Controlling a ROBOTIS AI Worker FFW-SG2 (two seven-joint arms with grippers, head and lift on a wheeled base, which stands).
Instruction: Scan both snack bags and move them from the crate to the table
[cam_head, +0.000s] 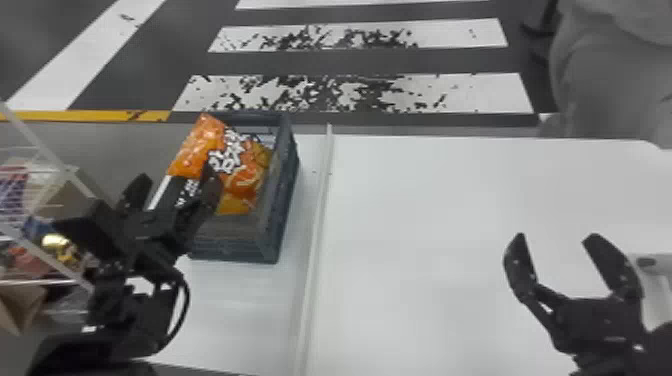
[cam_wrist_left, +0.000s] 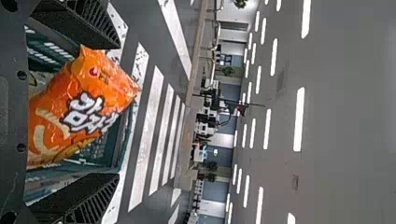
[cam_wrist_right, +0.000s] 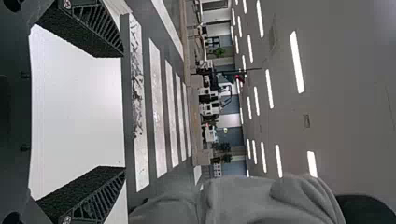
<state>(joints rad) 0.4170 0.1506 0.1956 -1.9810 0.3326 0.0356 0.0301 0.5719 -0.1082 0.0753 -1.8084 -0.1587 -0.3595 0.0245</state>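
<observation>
The left pincer (cam_head: 172, 177) has its fingers spread apart, an orange snack bag (cam_wrist_left: 88, 102) showing between them, sitting in the crate (cam_wrist_left: 112, 145). Beyond, white stripes (cam_wrist_left: 146, 130) cross the floor; far off, ceiling lights (cam_wrist_left: 299, 119) glow.

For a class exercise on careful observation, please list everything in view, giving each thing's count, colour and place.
Glossy snack bag: one clearly, orange, in the crate; a second can't be confirmed
Slatted plastic crate: one, dark blue-grey, left of the strip
Flat smooth table: one, white, before the robot
Long raised strip: one, off-white, right of the crate
Framed rack: one, whitish, far left, with several mixed-colour packages
Floor: one, dark grey with white stripes, beyond the table
Ceiling lamps: many, white, overhead
Left gripper: one, black, open, at the crate
Right gripper: one, black, open, over the table's right side
</observation>
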